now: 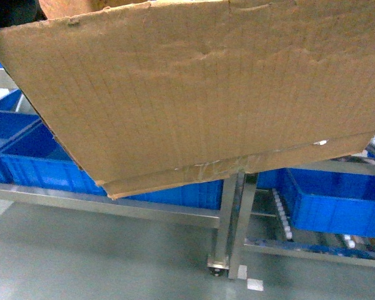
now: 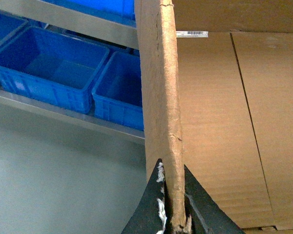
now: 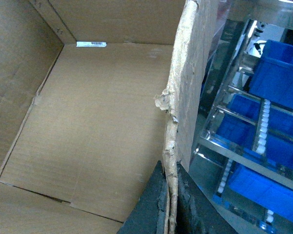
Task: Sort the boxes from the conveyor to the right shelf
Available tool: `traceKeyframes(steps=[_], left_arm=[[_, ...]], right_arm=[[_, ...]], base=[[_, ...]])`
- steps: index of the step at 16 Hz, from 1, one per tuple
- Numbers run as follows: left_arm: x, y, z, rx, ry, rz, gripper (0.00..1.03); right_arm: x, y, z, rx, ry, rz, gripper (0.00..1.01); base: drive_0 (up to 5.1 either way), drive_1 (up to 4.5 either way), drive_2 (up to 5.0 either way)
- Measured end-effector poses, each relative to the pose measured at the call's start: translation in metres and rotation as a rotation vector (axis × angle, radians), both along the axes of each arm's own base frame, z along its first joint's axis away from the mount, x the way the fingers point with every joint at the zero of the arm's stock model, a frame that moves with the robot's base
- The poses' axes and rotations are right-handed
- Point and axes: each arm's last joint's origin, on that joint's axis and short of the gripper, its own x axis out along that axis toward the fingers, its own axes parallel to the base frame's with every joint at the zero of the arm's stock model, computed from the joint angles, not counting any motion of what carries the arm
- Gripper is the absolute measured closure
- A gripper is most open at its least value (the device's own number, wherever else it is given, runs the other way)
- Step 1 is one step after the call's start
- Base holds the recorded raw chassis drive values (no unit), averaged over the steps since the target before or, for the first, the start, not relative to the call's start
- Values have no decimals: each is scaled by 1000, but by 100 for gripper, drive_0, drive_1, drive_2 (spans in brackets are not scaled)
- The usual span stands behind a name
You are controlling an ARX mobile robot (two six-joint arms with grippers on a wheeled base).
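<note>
Overhead, the cardboard box (image 1: 194, 94) is held tilted across the upper frame.
Opposite walls are pinched by the left gripper (image 2: 172, 204) and right gripper (image 3: 170, 204), blue crates (image 1: 337, 203) below.

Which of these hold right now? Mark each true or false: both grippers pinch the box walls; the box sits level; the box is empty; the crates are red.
1. Both grippers, left and right, pinch walls of the box. True.
2. The box sits level. False: it is tilted in the head view.
3. The box looks empty inside. True, as far as the wrist views show.
4. The crates are red. False: blue.
</note>
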Motion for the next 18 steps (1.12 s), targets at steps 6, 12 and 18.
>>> traceKeyframes(steps=[6,12,18], left_arm=[[0,0,0,1,-1,1,101],[0,0,0,2,0,6,101],[0,0,0,2,1,4,101]], right_arm=[[0,0,0,0,-2,-1,99],[0,2,0,0,0,5,99],[0,2,0,0,0,5,99]], base=[[-63,-63,-63],[288,-288,-2],[481,-332,-126]])
